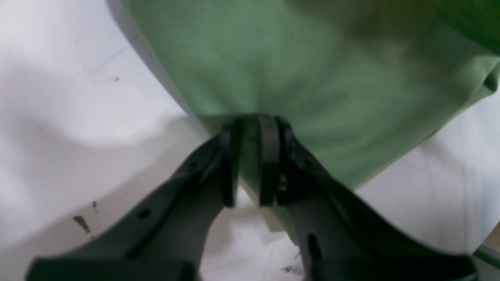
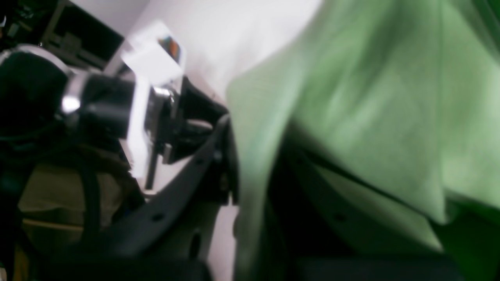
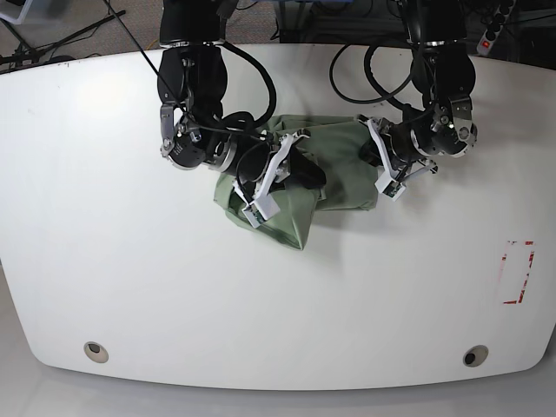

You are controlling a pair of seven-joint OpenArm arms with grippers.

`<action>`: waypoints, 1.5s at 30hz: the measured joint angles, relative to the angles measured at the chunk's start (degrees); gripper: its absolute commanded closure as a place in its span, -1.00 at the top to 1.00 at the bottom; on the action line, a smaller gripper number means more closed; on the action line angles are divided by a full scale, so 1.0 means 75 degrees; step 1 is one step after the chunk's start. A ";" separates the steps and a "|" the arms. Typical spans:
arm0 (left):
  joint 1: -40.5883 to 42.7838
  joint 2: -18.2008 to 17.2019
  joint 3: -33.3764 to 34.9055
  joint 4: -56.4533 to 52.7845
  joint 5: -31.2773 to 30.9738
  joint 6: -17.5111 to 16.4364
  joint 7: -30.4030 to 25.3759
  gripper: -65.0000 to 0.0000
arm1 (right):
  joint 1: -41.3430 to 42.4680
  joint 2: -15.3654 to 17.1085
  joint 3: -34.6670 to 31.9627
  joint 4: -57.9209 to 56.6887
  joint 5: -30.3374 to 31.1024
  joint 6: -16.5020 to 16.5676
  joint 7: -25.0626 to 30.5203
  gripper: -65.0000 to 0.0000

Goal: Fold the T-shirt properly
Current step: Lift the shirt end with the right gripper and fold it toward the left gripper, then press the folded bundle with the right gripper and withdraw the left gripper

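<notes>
while no label shows, both claws seemingly pinch the t-shirt.

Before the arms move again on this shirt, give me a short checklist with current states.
1. Left claw shut on T-shirt: ok, cloth sits between its fingers.
2. Right claw shut on cloth: ok, shirt is held between its fingers.
3. Shirt flat: not ok, bunched between the arms.
4. Shirt on table: ok, away from the edges.
5. Cables clear of shirt: cannot tell.

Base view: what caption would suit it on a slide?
Two robot arms gather a crumpled green T-shirt at the middle of a white table.
</notes>
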 measured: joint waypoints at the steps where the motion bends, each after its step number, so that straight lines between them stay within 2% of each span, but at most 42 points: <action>1: 0.0003 0.0003 0.0000 -0.0003 0.0000 0.0000 0.0000 -0.79 | 0.0041 0.0000 0.0000 -0.0108 0.0041 -0.0003 -0.0003 -0.97; 9: -0.0003 0.0020 0.0000 0.0000 0.0000 0.0000 0.0000 -0.79 | 0.0181 -0.0082 -0.0551 -0.0449 -0.0047 -0.0006 0.0146 -0.95; 15: -0.0003 0.0020 0.0000 0.0000 0.0000 0.0000 0.0003 -0.79 | 0.0169 -0.0085 -0.1142 -0.0458 -0.0041 -0.0006 0.0731 -0.94; 24: 0.0000 0.0020 0.0000 0.0000 -0.0023 0.0003 0.0000 -0.79 | 0.0367 -0.0085 -0.1390 -0.1294 -0.0020 -0.0035 0.0787 -0.94; 27: 0.0003 0.0090 -0.0248 0.0012 -0.0064 -0.0003 0.0017 -0.79 | 0.0356 -0.0079 -0.1384 -0.1303 0.0009 -0.0029 0.0787 -0.93; 29: 0.0064 0.0210 -0.0697 0.0122 -0.0114 -0.0029 0.0096 -0.79 | 0.0361 -0.0058 -0.1384 -0.1303 0.0009 -0.0032 0.0787 -0.78; 31: 0.0087 0.0248 -0.1084 0.0251 -0.0216 -0.0023 0.0248 -0.79 | 0.0350 -0.0058 -0.1384 -0.1297 0.0012 -0.0029 0.0784 -0.41; 32: 0.0093 0.0230 -0.1204 0.0318 -0.0271 -0.0023 0.0303 -0.79 | 0.0350 -0.0061 -0.1384 -0.1297 0.0009 -0.0029 0.0766 -0.19; 34: 0.0128 0.0207 -0.1381 0.0414 -0.0446 0.0000 0.0408 -0.79 | 0.0350 -0.0061 -0.1384 -0.1297 0.0009 -0.0026 0.0769 0.39; 37: 0.0166 0.0201 -0.1437 0.0472 -0.0761 0.0015 0.0487 -0.79 | 0.0347 -0.0064 -0.1399 -0.1297 0.0052 -0.0023 0.0766 0.99; 40: 0.0321 0.0213 -0.1443 0.0664 -0.1011 0.0020 0.0434 -0.79 | 0.0347 -0.0029 -0.1749 -0.1297 0.0038 -0.0055 0.0784 1.00; 45: 0.0621 0.0207 -0.1507 0.1145 -0.0976 0.0026 0.0495 -0.79 | 0.0315 -0.0122 -0.2136 -0.1198 0.0050 -0.0009 0.0743 0.74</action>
